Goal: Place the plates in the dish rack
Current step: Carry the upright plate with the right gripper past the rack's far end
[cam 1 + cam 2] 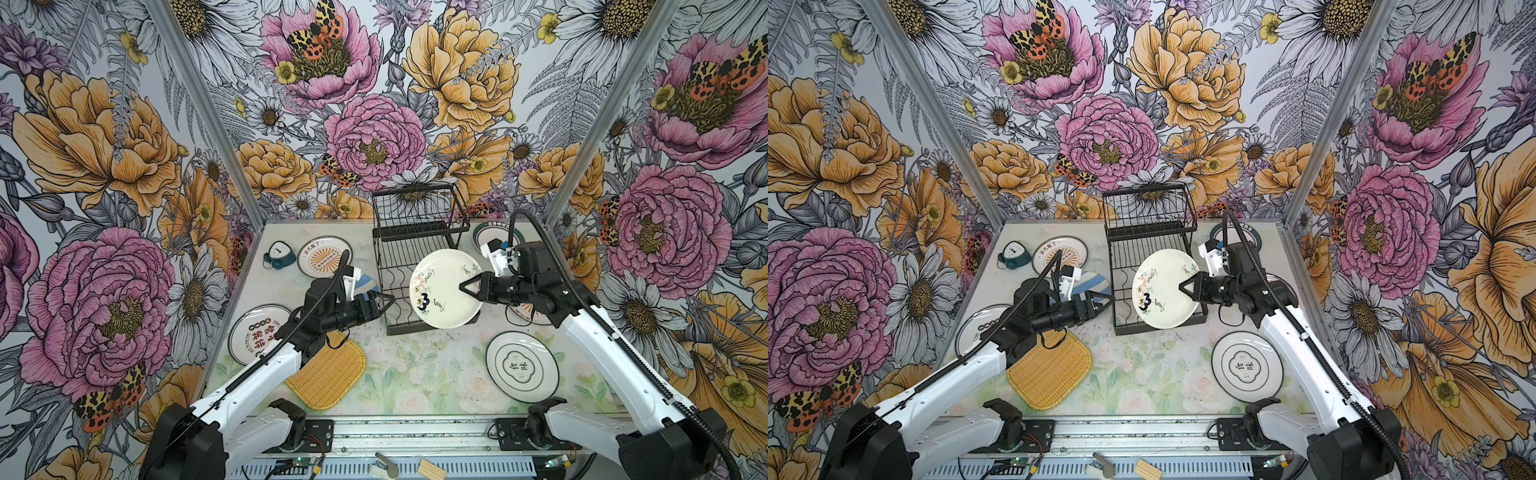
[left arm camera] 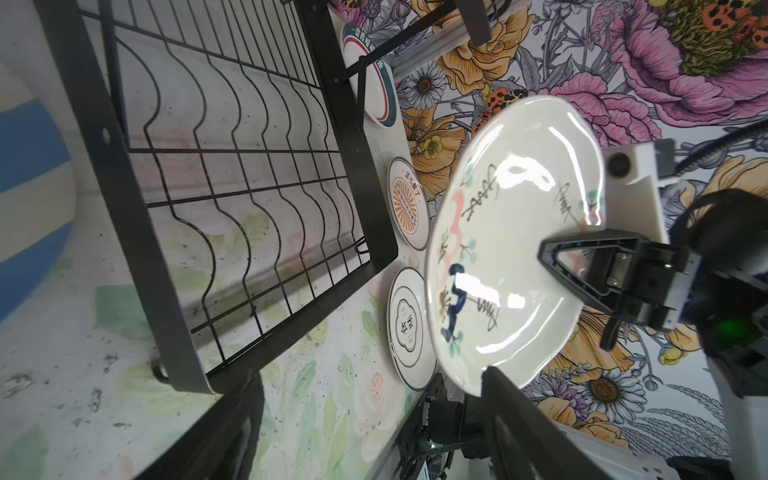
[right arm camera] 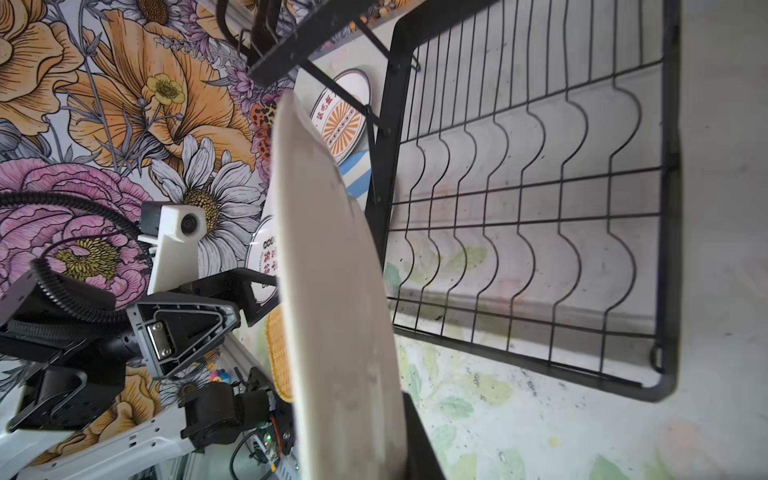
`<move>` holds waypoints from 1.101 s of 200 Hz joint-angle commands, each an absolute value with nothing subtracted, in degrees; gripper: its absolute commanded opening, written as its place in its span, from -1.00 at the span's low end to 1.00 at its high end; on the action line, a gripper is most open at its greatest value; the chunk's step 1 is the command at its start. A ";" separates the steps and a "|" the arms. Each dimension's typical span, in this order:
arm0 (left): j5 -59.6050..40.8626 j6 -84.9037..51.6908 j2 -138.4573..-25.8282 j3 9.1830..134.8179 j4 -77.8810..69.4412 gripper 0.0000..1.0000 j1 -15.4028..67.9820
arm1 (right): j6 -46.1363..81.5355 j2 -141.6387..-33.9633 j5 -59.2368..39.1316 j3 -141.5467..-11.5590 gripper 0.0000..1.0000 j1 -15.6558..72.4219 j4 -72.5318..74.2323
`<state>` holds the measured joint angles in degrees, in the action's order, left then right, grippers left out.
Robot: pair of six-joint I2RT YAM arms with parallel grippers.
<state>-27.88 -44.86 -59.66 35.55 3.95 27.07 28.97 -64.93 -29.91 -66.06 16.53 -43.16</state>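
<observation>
I am on the first loading step. No plate stands in the dish rack [image 1: 401, 331] yet, and its wavy slot wires are bare in both wrist views.

The right gripper [image 1: 462, 286] is pinched on the right rim of the white script-and-flower plate [image 1: 436, 270]. It holds the plate tilted over the right half of the lower tray, right of centre in both top views. The left gripper [image 1: 384, 303] sits just left of the rack with its jaws spread and nothing between them, well clear of the plate.

I judge the next move is to turn the plate fully upright, line its lower rim up with one gap in the wavy wires, lower it in, and only then let go. A glazed rim held by a narrow pinch could pivot, so I would go slowly.

I cannot tell from any view whether the lower rim already touches the wires. The right wrist view shows the plate edge-on, and its bottom runs out of frame.

- **Striped plate** [image 1: 368, 284]: it is mostly hidden behind the left arm.
- **Orange-printed plate** [image 1: 528, 313]: it lies under the right arm.
- **Teal-rimmed plate** [image 1: 484, 235]: it is half covered at the upper right of the table.
- **Yellow woven item** [image 1: 332, 374]: it lies flat with the left arm crossing its upper left corner.
- **Ringed plate** [image 1: 521, 365]: it lies flat and in plain view.
</observation>
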 commanded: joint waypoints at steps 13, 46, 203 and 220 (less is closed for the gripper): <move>-21.09 -39.57 -59.39 37.44 12.72 0.65 26.63 | 23.55 -64.52 -17.31 -78.17 -1.00 16.65 -47.89; -19.56 -39.20 -60.20 37.00 13.36 0.66 26.97 | 21.40 -68.37 -8.36 -88.38 -1.00 16.70 -50.50; -13.65 -36.34 -66.13 41.77 15.62 0.75 28.59 | 10.03 -92.75 15.38 -118.33 -1.00 17.90 -42.68; -13.25 -36.30 -66.46 42.07 15.64 0.77 28.56 | 8.63 -94.93 16.43 -119.74 -1.00 18.32 -41.48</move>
<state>-15.20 -37.45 -65.98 40.10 15.33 28.27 11.40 -93.60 13.26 -115.22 17.58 -50.50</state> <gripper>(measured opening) 0.880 0.157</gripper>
